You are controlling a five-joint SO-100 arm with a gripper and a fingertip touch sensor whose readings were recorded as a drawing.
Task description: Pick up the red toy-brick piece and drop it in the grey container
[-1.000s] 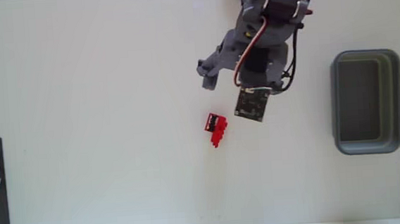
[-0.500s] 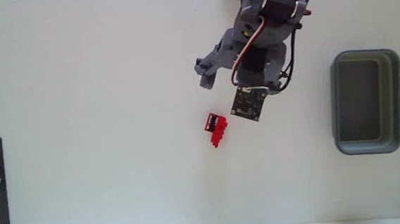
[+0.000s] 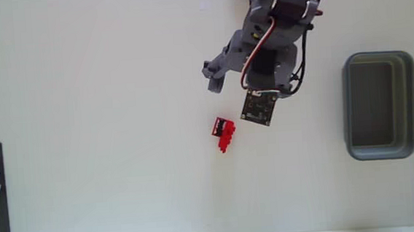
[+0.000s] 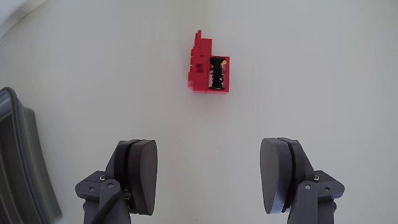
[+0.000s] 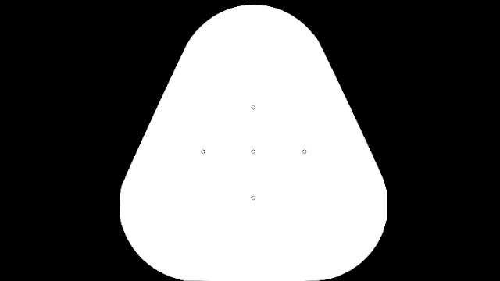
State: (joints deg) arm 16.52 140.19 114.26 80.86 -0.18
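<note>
Pincer (image 4: 209, 174) spread wide, empty, above the white desk (image 3: 105, 123). Red brick (image 4: 208, 67) lies ahead of it; grey tub (image 3: 379, 105) well apart.

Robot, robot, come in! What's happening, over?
End effector open, empty. Red brick on table ahead, untouched. Grey tub empty. Path clear.
</note>
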